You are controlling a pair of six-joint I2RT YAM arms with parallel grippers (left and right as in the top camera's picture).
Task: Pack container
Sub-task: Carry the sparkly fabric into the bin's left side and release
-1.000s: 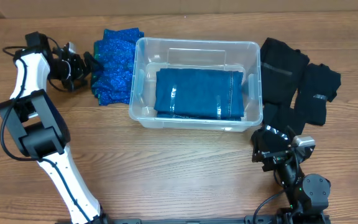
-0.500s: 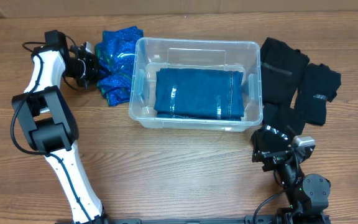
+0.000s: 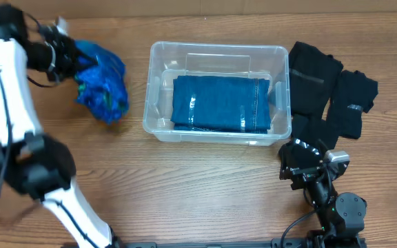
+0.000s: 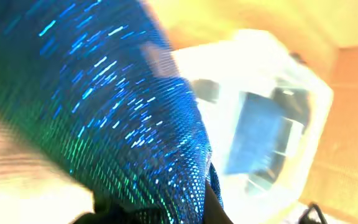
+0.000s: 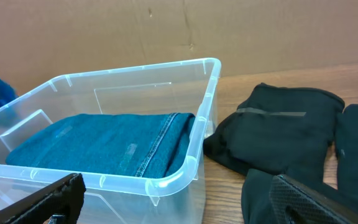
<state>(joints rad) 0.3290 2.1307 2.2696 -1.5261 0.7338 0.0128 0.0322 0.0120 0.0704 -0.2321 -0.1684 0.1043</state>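
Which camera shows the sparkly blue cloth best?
Overhead: the whole sparkly blue cloth shows, bunched at the left gripper, left of the container. Left wrist gives a blurred close-up; right wrist catches only a blue sliver at its left edge.

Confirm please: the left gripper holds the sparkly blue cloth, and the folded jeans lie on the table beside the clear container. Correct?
Not quite. The folded jeans lie inside the clear container, not beside it, as the overhead view shows. The left gripper does hold the sparkly blue cloth.
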